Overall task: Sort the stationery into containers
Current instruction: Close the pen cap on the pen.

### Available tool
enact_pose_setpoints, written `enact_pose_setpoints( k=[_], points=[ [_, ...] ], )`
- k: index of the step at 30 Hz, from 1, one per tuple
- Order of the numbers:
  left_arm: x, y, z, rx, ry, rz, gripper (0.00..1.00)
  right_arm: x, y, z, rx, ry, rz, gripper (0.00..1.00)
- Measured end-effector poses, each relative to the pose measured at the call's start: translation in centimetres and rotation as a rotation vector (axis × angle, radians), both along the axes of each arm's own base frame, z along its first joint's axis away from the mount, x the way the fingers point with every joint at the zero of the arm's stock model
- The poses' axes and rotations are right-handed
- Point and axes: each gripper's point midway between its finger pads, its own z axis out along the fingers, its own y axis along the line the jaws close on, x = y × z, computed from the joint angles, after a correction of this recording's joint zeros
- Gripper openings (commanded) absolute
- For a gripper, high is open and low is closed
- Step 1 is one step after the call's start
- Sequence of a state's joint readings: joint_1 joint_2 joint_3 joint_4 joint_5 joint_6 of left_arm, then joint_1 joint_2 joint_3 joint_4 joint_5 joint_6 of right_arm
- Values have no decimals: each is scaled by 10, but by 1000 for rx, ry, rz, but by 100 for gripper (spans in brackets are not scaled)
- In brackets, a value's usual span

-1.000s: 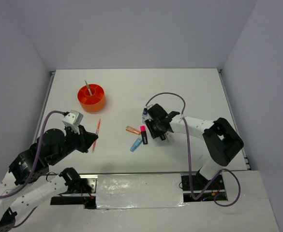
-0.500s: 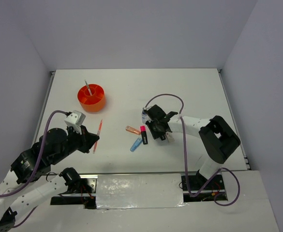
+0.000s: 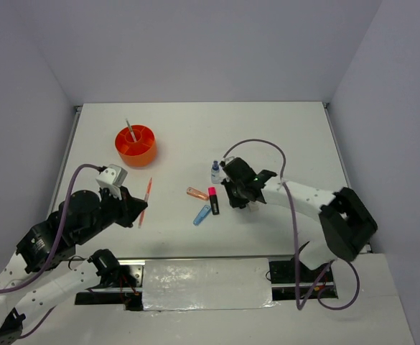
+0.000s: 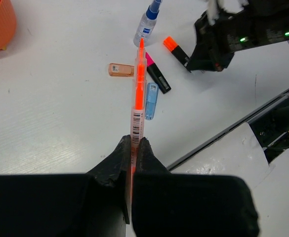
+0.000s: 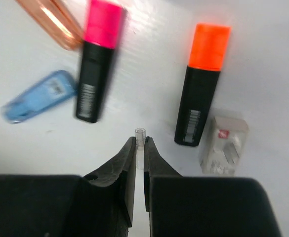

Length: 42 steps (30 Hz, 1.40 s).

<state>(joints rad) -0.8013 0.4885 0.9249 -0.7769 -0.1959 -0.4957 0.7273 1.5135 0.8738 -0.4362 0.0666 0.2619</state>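
Left wrist: left hand [image 4: 133, 143] clamps thin orange pen [image 4: 139, 96]; right hand [image 5: 140, 143] pinches a clear tube [image 5: 140, 132].

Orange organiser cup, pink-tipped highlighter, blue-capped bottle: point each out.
Orange organiser cup [image 3: 136, 158], top external view, near outer wall.
Pink-tipped highlighter [image 5: 96, 74], right wrist view, black barrel.
Blue-capped bottle [image 4: 146, 28], left wrist view, clear body.

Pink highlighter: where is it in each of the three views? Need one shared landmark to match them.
Top external: pink highlighter lies near table centre, pink end pointing away from the arm bases.
Left wrist: upper middle, lying diagonally.
Right wrist: upper left, pink end up.
Shared landmark: blue marker, beside its black end.
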Motion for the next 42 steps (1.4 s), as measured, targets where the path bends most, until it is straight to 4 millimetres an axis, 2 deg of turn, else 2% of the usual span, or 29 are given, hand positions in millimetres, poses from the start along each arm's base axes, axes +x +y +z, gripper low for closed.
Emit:
enact_pose_setpoints(
  k=[3,6,9,11,15,17,19,25,32,42],
  points=[
    [2,-4,1,-5,3,-5,0,3,4,50,118,-107,-36,0],
    [5,-18,5,-59,-18,-40,0,4,7,107,268,-231,-78,0],
    [9,-41,2,-132,-15,-97,0,4,10,166,476,-373,-125,0],
    [12,-64,-3,-199,-11,-155,0,-3,12,202,680,-479,-140,0],
    [13,-109,-25,-313,28,-286,0,-25,8,235,1003,-565,-180,0],
    [10,-124,-39,-339,58,-337,0,-28,6,245,1102,-571,-210,0],
    [4,-136,-41,-376,60,-389,0,-30,6,257,1188,-571,-233,0],
    [-7,-160,-10,-498,-21,-511,0,-43,8,285,1369,-569,-220,0],
    [-11,-173,-3,-531,-44,-558,0,-53,12,297,1435,-570,-179,0],
    [-13,-176,1,-550,-45,-568,0,-62,30,294,1433,-536,-98,0]
  ],
)
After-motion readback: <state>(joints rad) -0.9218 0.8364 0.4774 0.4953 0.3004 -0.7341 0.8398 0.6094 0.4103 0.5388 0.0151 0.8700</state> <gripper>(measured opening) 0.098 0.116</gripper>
